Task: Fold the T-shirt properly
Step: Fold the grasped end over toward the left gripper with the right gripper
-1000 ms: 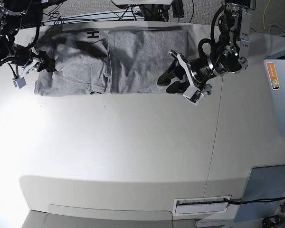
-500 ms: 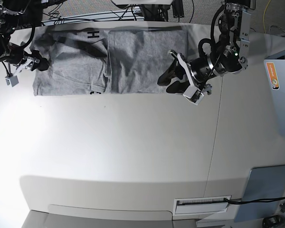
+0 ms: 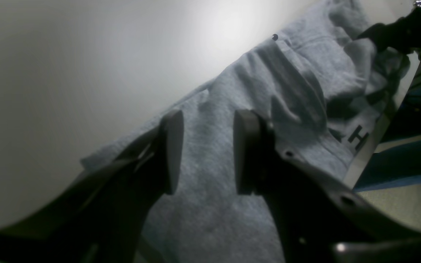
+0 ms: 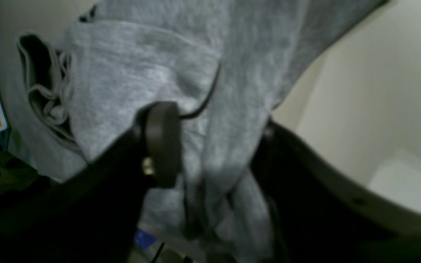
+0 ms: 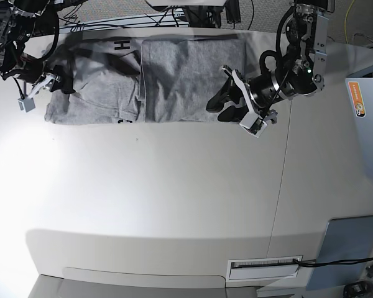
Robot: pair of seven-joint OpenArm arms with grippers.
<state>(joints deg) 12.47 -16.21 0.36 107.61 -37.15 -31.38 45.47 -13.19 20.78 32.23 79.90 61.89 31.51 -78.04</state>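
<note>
The right gripper (image 4: 210, 153) is closing its jaws on a bunched wad of grey cloth, which fills the gap between the two fingers; in the base view it sits at the far-left edge of the garment (image 5: 50, 84). The left gripper (image 3: 205, 151) stands with its jaws spread, nothing between them, poised over the opposite edge of the cloth; whether the tips touch the fabric I cannot tell. The T-shirt (image 5: 143, 81) lies at the far side of the white table (image 5: 174, 205), partly folded, one panel laid over the middle and black lettering (image 5: 121, 45) showing along the far edge. Near the end being pinched the cloth is rumpled into several layers and ridges. The risk, as I judge it, lies in that messy pinch: the right jaws may catch more than one layer, so a lift could drag the lower layers and undo the laid panel. With the other end unheld, the whole shirt could also slide across the smooth tabletop instead of folding.
</note>
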